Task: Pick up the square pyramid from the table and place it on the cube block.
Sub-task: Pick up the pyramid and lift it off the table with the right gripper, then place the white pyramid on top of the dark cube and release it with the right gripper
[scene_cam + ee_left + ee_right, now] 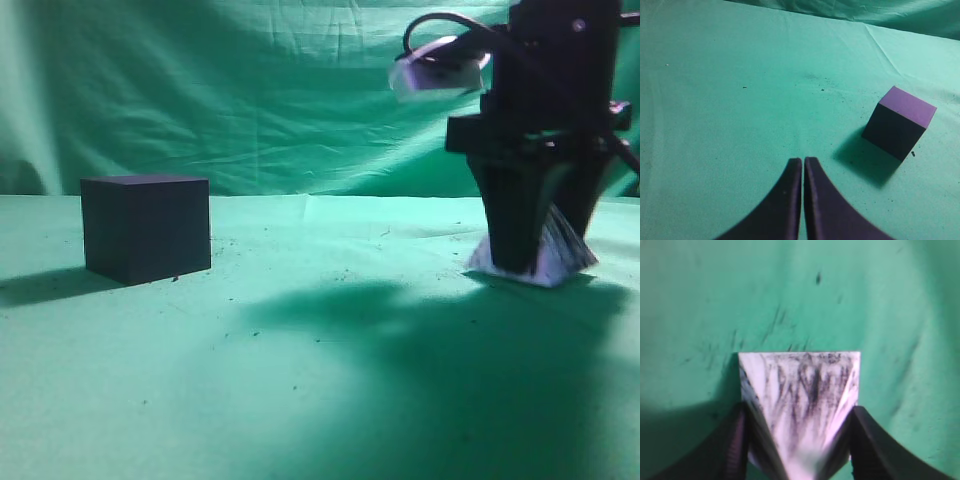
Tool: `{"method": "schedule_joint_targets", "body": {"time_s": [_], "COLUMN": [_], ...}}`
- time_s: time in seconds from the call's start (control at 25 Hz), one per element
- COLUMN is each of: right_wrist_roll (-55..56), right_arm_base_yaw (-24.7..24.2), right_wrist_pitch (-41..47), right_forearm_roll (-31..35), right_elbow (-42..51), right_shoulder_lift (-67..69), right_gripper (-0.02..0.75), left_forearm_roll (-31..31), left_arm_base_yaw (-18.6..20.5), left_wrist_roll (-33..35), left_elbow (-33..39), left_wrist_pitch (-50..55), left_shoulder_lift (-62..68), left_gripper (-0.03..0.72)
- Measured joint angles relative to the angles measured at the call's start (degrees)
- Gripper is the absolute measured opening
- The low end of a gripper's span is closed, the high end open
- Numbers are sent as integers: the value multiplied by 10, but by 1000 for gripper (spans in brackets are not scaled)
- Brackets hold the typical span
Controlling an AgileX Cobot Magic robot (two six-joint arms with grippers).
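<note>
Black right arm [555,60], white wrist camera [438,68] (black cable looped above), curved black fingers [790,205]

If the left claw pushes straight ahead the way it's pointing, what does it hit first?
Probably bare table: the shut left claw points past the cube, which sits off to its right. Depth is uncertain.

A wide stretch of bare table [330,330] lies between the cube [146,228] near the left edge and the pyramid [545,255] near the right edge. Only the right gripper [530,240] crowds the pyramid, its fingers flanking it. The cube's top is uncovered.
</note>
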Motion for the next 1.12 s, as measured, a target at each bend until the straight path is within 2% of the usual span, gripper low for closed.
{"method": "schedule_joint_targets", "body": {"time_s": [0.24, 0.36, 0.52, 0.76, 0.92, 1.12], "right_wrist_roll": [0, 0, 0, 0, 0, 1], "right_arm_base_yaw": [22, 55, 118, 191, 207, 208], "right_wrist_pitch": [87, 117, 118, 155, 196, 200], "right_forearm_roll": [-3, 5, 45, 67, 68, 68], "right_elbow": [-141, -216, -304, -424, -488, -507], "right_shoulder_lift": [4, 4, 17, 113, 179, 208], "right_gripper": [378, 378, 378, 378, 378, 378], "left_forearm_roll": [0, 0, 0, 0, 0, 0], "left_arm_base_yaw": [0, 0, 0, 0, 0, 0], "left_wrist_roll": [0, 0, 0, 0, 0, 0], "left_elbow": [0, 0, 0, 0, 0, 0], "left_wrist_pitch": [0, 0, 0, 0, 0, 0], "left_shoulder_lift": [0, 0, 0, 0, 0, 0], "left_gripper": [0, 0, 0, 0, 0, 0]}}
